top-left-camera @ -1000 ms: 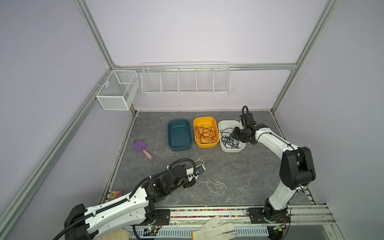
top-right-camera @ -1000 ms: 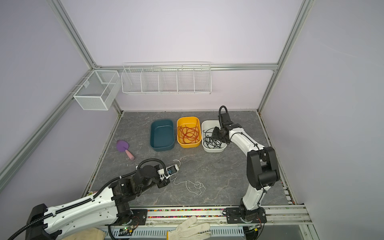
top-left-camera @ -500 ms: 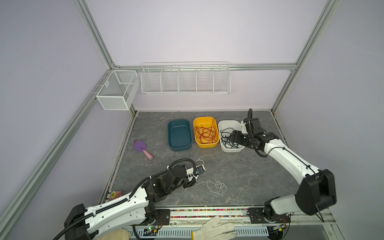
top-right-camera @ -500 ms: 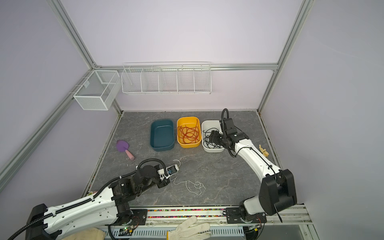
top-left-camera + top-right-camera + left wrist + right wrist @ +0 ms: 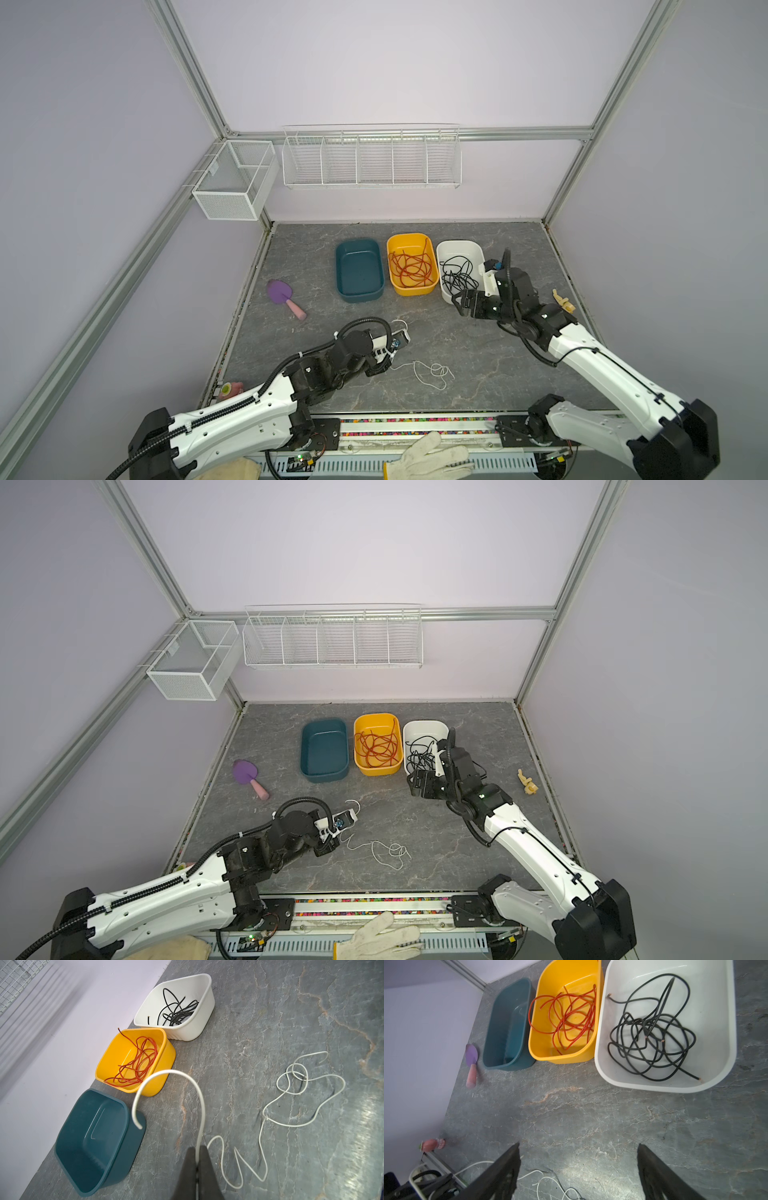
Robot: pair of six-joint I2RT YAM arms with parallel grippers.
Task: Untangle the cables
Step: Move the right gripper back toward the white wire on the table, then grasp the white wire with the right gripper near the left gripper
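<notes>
In both top views I take the yellow bin (image 5: pixel 410 237) as my mark, with red-orange cables (image 5: pixel 409 270) coiled loosely inside it. Just beside it on the left arm's side sits the teal bin (image 5: pixel 359 270), its bare floor showing. Just beside it on the right arm's side, the white bin (image 5: pixel 459 246) holds a tangle of black cables (image 5: pixel 457 276). The white cable (image 5: pixel 432 372) lies in loops on the table (image 5: pixel 478 395), well apart from the yellow bin, toward the robot's base. The left gripper (image 5: pixel 385 366) is at one end of that cable. The right gripper (image 5: pixel 458 304) hangs near the white bin's front corner.

On the left wrist view, the left jaws are clenched on the white cable. Its free end arcs up and hooks over in front of the teal bin, while the rest trails across the table into a small knot.

On the right wrist view, the right jaws stand released and wide apart, only table showing between them. The yellow bin lies beyond, flanked by the other two. A purple scoop (image 5: pixel 471 1061) rests past the teal bin.
</notes>
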